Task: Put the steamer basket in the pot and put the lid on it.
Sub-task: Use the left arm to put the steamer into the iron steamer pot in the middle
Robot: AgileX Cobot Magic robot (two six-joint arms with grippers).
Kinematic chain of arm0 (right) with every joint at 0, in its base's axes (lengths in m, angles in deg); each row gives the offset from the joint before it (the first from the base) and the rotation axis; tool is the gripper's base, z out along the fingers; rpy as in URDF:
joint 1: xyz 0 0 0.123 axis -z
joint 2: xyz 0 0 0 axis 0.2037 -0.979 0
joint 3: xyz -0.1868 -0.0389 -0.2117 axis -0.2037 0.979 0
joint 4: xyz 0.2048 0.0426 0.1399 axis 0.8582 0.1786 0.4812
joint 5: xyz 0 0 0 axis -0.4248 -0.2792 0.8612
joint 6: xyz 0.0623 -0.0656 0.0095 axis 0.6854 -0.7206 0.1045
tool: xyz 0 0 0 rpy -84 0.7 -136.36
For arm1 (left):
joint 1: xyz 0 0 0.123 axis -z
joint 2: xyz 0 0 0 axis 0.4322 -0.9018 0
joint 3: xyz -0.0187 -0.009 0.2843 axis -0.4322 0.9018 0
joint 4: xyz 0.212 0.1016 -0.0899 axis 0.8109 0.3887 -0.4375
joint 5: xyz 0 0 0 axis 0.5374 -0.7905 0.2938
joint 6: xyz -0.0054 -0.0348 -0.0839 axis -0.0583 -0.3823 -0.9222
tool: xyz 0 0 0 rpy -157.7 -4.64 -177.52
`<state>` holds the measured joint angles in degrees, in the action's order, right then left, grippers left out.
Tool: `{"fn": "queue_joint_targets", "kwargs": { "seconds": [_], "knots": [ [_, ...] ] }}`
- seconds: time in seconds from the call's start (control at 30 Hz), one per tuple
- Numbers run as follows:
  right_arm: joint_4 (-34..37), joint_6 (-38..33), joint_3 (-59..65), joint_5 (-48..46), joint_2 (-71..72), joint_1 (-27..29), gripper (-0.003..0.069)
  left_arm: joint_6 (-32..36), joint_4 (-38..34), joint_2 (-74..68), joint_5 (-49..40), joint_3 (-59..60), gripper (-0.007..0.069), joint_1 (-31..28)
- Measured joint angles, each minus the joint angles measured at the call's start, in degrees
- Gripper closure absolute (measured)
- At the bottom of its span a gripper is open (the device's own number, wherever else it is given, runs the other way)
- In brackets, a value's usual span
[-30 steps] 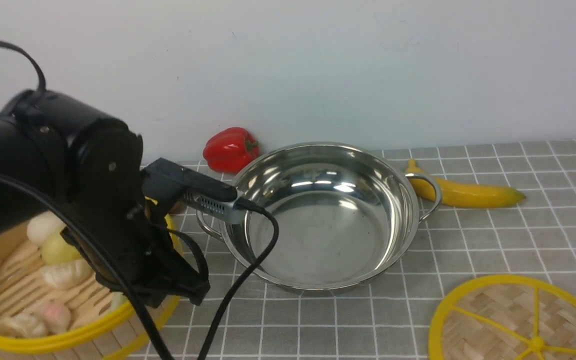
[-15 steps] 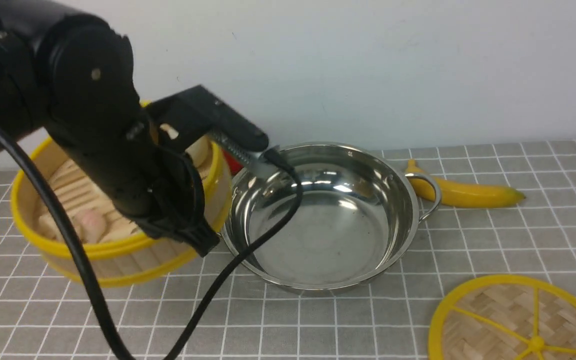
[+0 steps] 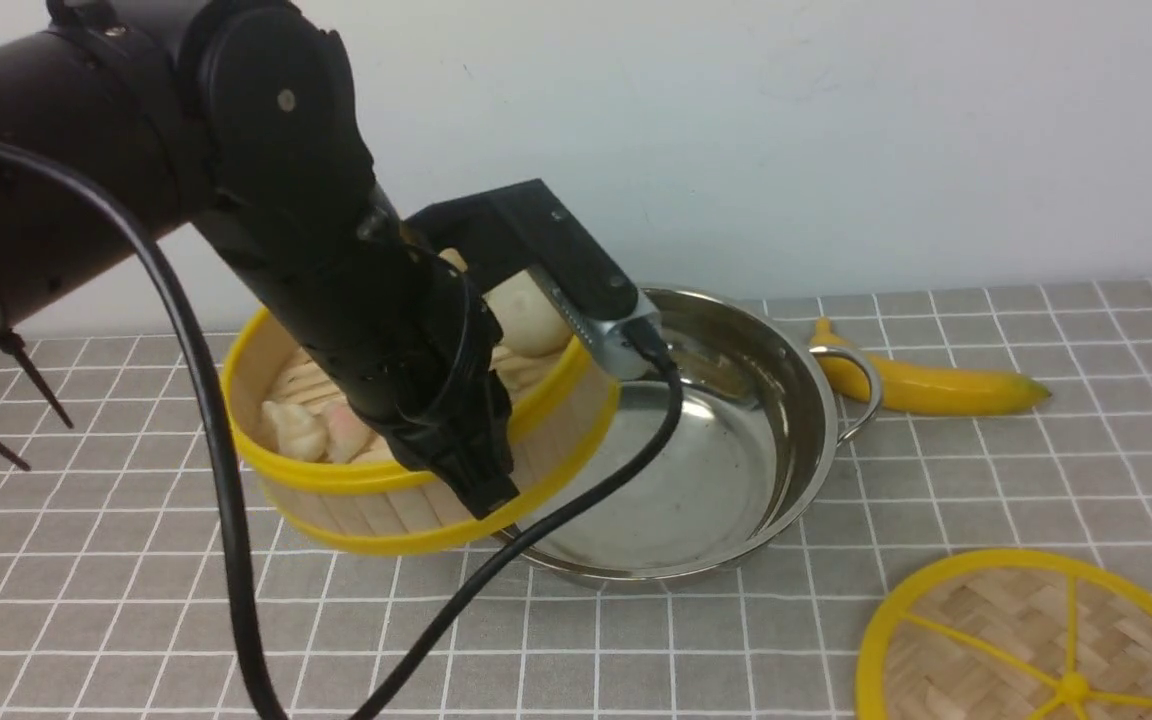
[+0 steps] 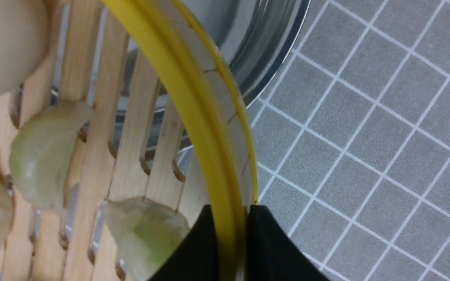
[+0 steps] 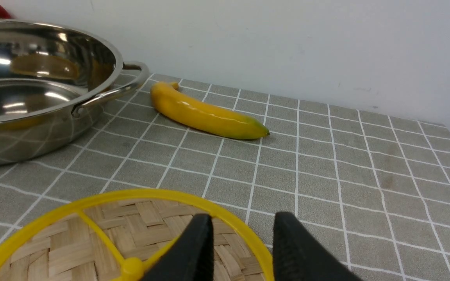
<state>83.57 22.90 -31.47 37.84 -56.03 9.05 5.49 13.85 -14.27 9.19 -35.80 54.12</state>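
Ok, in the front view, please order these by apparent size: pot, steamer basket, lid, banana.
1. The pot and the steamer basket look alike; the basket is nearer and hides part of the pot, so they are unranked.
2. The lid, cut by the frame edge.
3. The banana.

Looks bright and evenly lit all over, nothing dim. Getting white glare streaks inside the pot [image 3: 736, 450], right of centre in the front view, plus a glossy streak along the banana [image 5: 209, 117]. Barely seeing shadows on the grey tiled cloth [image 3: 986, 480], just faint soft ones. Losing some detail in the black left arm [image 3: 86, 150], upper left of the front view. Turns mushy up close in the left wrist view: out of focus on the dumplings [image 4: 45, 156] and the steamer basket [image 4: 193, 117] rim, sharper on the tiles. Looks crisp enough in the right wrist view.
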Motion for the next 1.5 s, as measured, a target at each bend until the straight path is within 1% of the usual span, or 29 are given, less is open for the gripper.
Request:
{"fn": "queue_joint_targets", "kwargs": {
  "seconds": [0.17, 0.33, 0.37, 0.43, 0.53, 0.6, 0.67, 0.77, 0.83, 0.9, 1.03, 1.17, 1.4, 1.5],
  "knots": [
    [0.00, 0.00, 0.00, 0.00, 0.00, 0.00, 0.0416, 2.85, 0.12, 0.00, 1.56, -0.17, 0.0561, 0.00],
    [0.00, 0.00, 0.00, 0.00, 0.00, 0.00, 0.0416, 11.05, -2.69, -0.27, 1.50, -0.17, 0.0561, 0.00],
    [0.00, 0.00, 0.00, 0.00, 0.00, 0.00, 0.0416, 11.79, -3.12, -0.28, 1.50, -0.17, 0.0561, 0.00],
    [0.00, 0.00, 0.00, 0.00, 0.00, 0.00, 0.0416, 15.76, -5.99, -1.27, 1.63, -0.17, 0.0561, 0.00],
    [0.00, 0.00, 0.00, 0.00, 0.00, 0.00, 0.0416, 18.79, -7.66, -3.33, 2.73, -0.17, 0.0561, 0.18],
    [0.00, 0.00, 0.00, 0.00, 0.00, 0.00, 0.0416, 19.82, -7.26, -4.44, 4.22, -0.17, 0.0561, 0.67],
    [0.00, 0.00, 0.00, 0.00, 0.00, 0.00, 0.0416, 20.88, -5.01, -5.71, 6.01, -0.17, 0.0561, 1.89],
    [0.00, 0.00, 0.00, 0.00, 0.00, 0.00, 0.0416, 20.91, 1.08, -7.42, 8.06, -0.17, 0.0561, 5.12],
    [0.00, 0.00, 0.00, 0.00, 0.00, 0.00, 0.0416, 19.62, 4.65, -8.83, 9.35, -0.17, 0.0561, 7.26],
    [0.00, 0.00, 0.00, 0.00, 0.00, 0.00, 0.0416, 18.79, 6.70, -10.17, 10.26, -0.24, 0.0561, 8.76],
    [0.00, 0.00, 0.00, 0.00, 0.00, 0.00, 0.0416, 16.98, 8.27, -12.30, 10.94, -1.26, 0.0561, 9.98],
    [0.00, 0.00, 0.00, 0.00, 0.00, 0.00, 0.0416, 13.11, 9.75, -14.57, 12.51, -3.91, 0.0561, 10.15],
    [0.00, 0.00, 0.00, 0.00, 0.00, 0.00, 0.0416, 11.84, 10.39, -16.12, 12.65, -5.89, 0.0561, 10.15],
    [0.00, 0.00, 0.00, 0.00, 0.00, 0.00, 0.0416, 11.68, 9.12, -17.72, 12.65, -5.95, 0.0561, 10.10]
  ]
}}
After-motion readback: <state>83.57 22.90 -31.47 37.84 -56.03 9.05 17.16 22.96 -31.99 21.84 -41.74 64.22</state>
